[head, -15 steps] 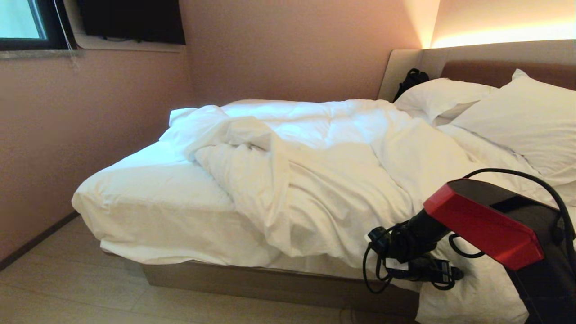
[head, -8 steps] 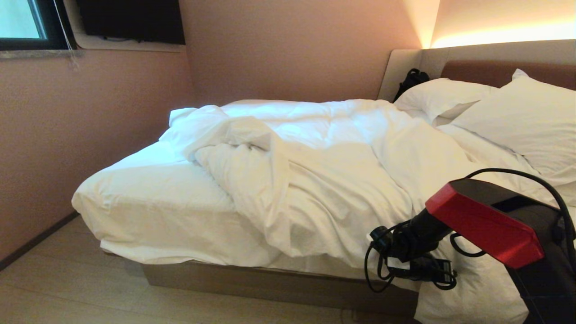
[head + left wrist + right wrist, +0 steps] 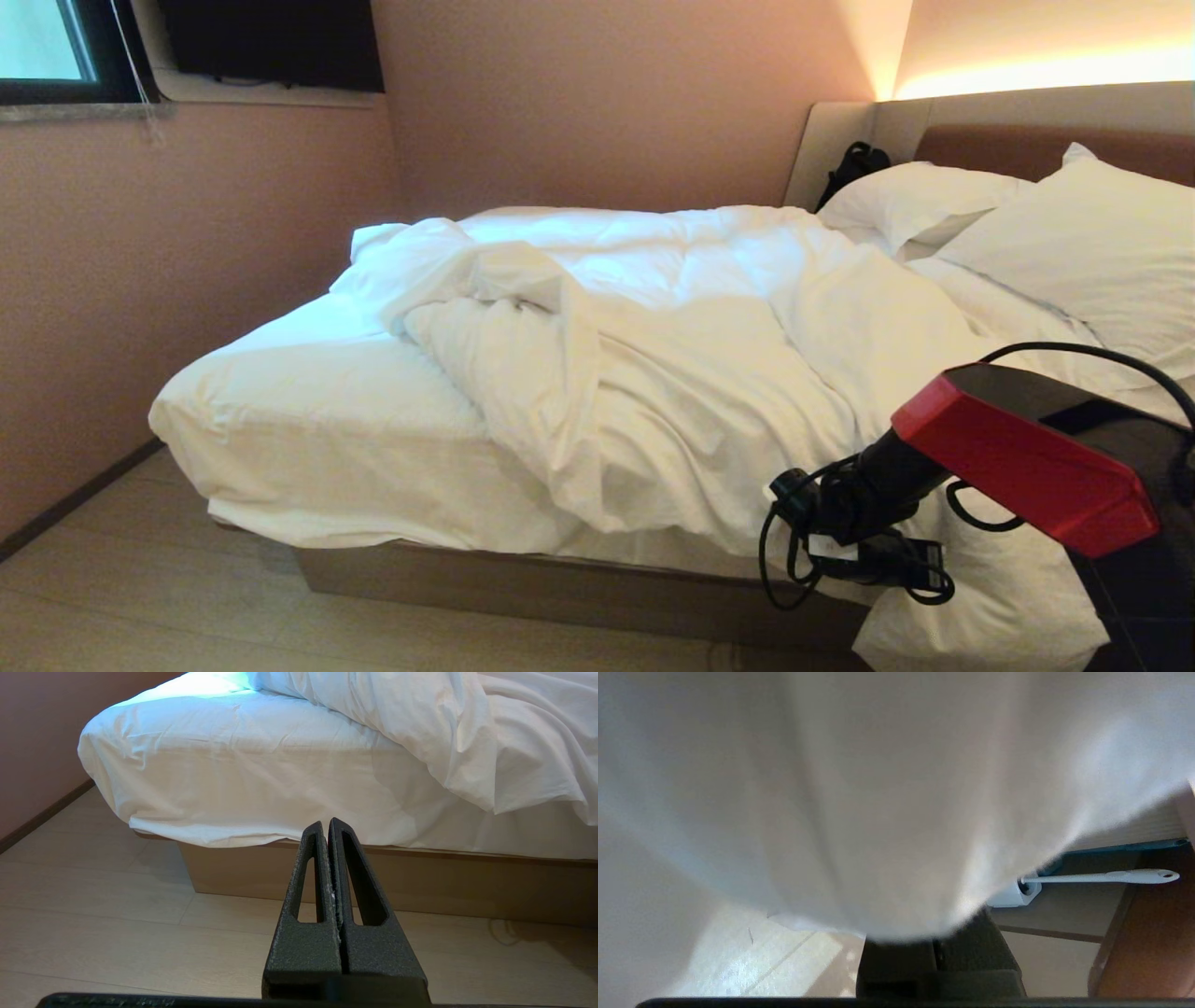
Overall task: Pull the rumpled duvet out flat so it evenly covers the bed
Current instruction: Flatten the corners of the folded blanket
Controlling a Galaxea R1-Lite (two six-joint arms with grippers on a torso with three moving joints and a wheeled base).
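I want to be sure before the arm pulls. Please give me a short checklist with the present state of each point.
1. Right gripper at the duvet's overhanging edge: ok.
2. Right gripper shut on the cloth: ok; fabric drapes over the fingers in its wrist view.
3. Left gripper shut and parked off the bed: ok.
4. Duvet flat: not ok; bunched, foot-end sheet bare.
5. Pillows clear of the duvet: cannot tell.

I see the duvet [image 3: 672,373] bunched across the middle of the bed [image 3: 579,583], bare sheet [image 3: 317,420] at the foot on my left. Two pillows [image 3: 1083,252] lean on the headboard [image 3: 1018,145]. My right claw [image 3: 920,579] sits at the duvet's hanging edge, low right.
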